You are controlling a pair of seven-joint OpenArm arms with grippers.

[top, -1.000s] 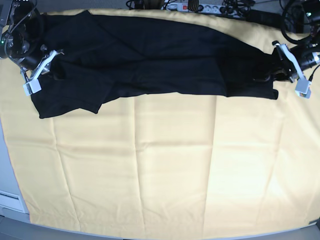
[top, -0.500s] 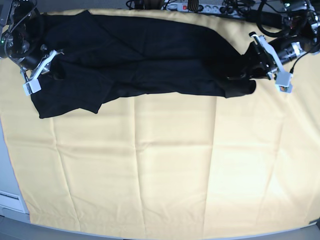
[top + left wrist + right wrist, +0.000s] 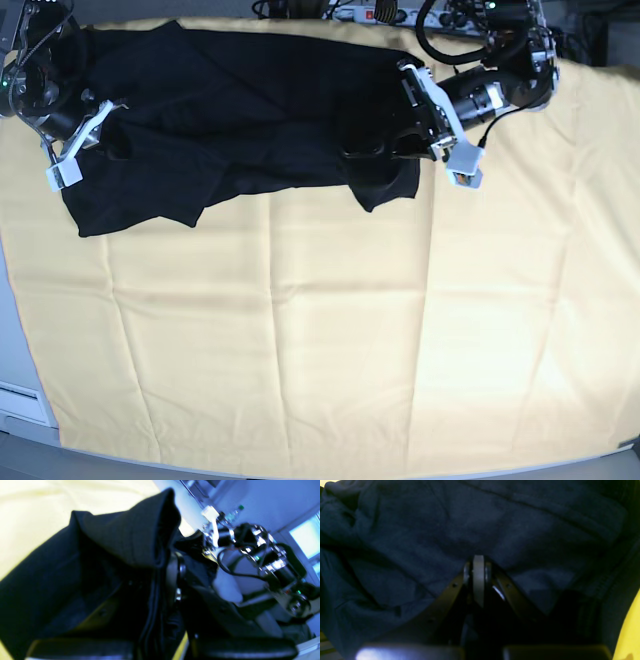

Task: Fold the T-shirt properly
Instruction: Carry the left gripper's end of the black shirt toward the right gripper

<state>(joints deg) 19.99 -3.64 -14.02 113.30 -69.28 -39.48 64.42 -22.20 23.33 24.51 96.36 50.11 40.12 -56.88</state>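
Base view shows the T-shirt across the upper left of the yellow-clothed worktop, only partly folded. Left claw grips its hem end, now carried well inward from the right edge. Right claw stays clamped on the other end.

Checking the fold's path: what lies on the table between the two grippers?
In the base view only the black T-shirt spans from the right gripper to the left gripper; both are shut on it.
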